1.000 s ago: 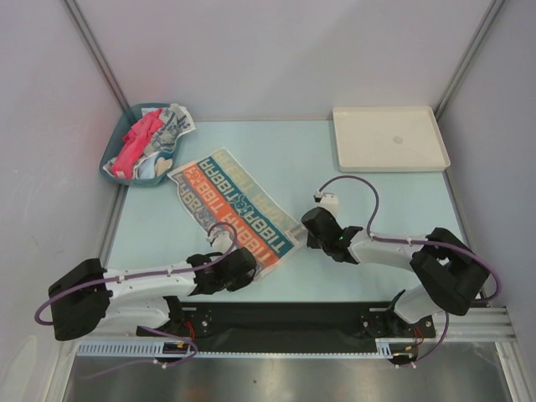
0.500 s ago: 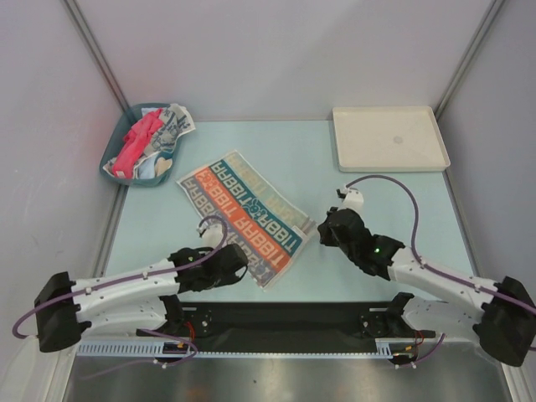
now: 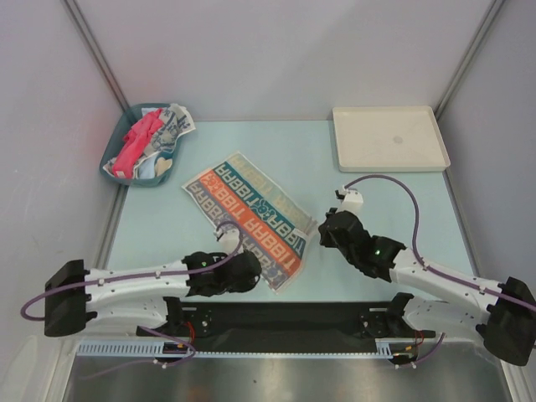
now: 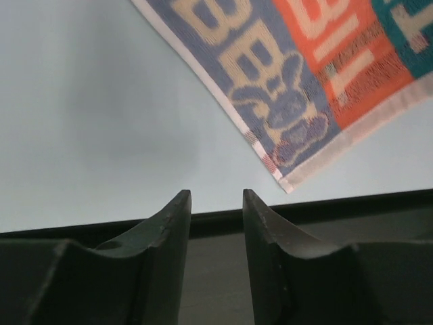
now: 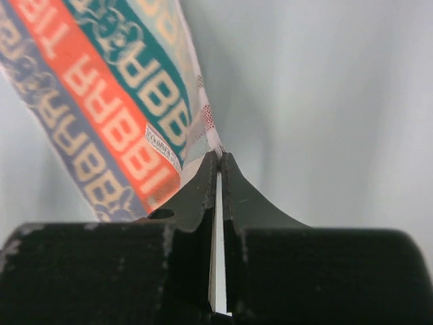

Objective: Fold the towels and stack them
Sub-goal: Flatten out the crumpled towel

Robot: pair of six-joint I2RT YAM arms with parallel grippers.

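The lettered teal, white and orange towel (image 3: 243, 219) lies spread flat on the table. My right gripper (image 3: 324, 229) is shut on its right corner, and the right wrist view shows the cloth (image 5: 115, 88) pinched at the tips of the right gripper (image 5: 220, 156). My left gripper (image 3: 249, 275) stands open beside the towel's near corner. In the left wrist view the left gripper (image 4: 216, 196) holds nothing, and the towel's corner (image 4: 284, 177) lies on the table apart from the fingers. A red-pink towel (image 3: 138, 138) and a blue-and-white patterned towel (image 3: 174, 126) are heaped in the bin.
The teal bin (image 3: 126, 178) sits at the back left against the left wall. A white tray (image 3: 389, 138) stands at the back right. The black rail (image 3: 285, 318) runs along the near table edge, just past the towel's near corner.
My left gripper has opened and let go of the towel's near corner, which now lies flat. The towel has shifted slightly to the right. The right gripper keeps its grip.
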